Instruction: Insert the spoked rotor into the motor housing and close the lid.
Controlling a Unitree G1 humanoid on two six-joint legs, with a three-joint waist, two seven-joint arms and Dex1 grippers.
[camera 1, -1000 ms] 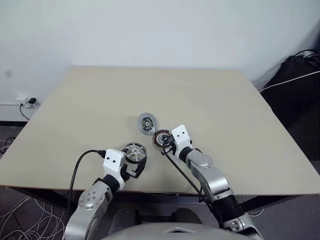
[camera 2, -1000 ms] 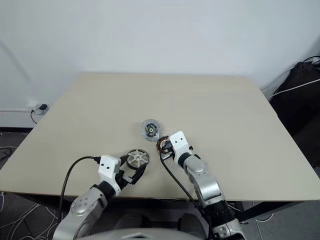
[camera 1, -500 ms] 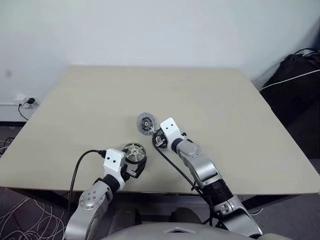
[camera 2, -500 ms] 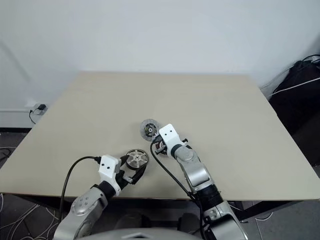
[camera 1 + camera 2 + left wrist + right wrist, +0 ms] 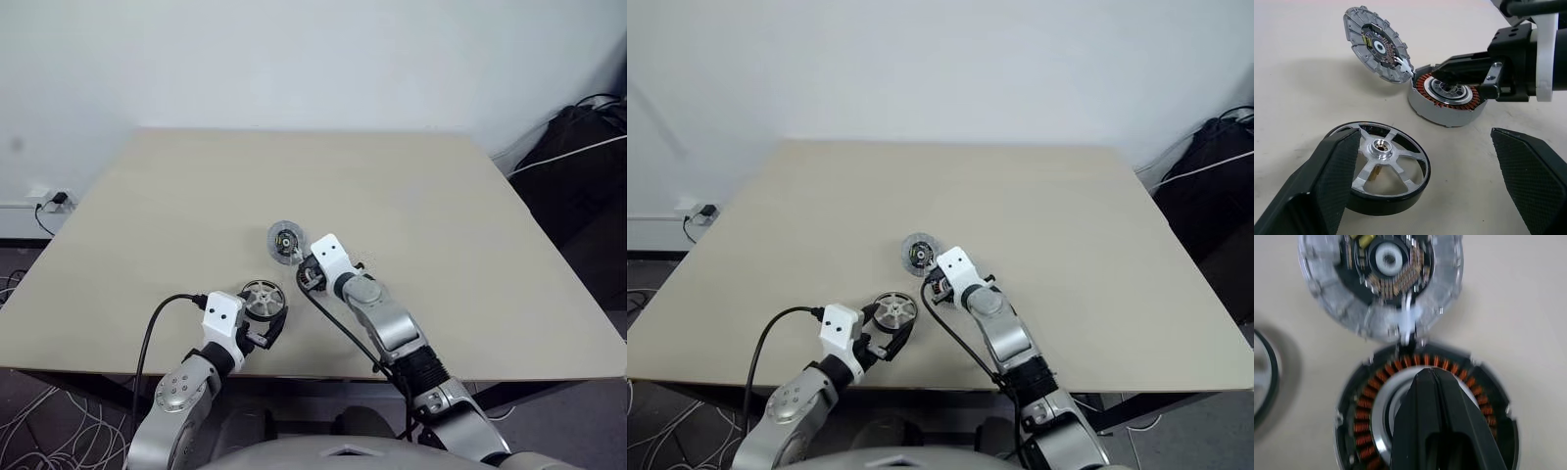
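The spoked rotor (image 5: 1385,166), a silver wheel with a dark rim, lies flat on the table near the front edge. My left gripper (image 5: 263,315) is open, its fingers (image 5: 1317,196) on either side of the wheel and apart from it. Just beyond stands the motor housing (image 5: 1449,100) with its ring of copper windings. My right gripper (image 5: 1439,73) is shut, and its tips lie over the housing's pale centre (image 5: 1381,406). The lid (image 5: 285,241) leans tilted at the housing's far rim, its inner face showing.
The beige table (image 5: 441,215) is bare around the three parts. A black cable (image 5: 157,323) loops off my left wrist over the front edge. A dark bag (image 5: 578,157) sits beyond the table's right edge, and a wall socket (image 5: 59,199) with cables is at the far left.
My right gripper has swung left and forward and now covers the top of the motor housing. The left gripper, rotor and lid have stayed where they were.
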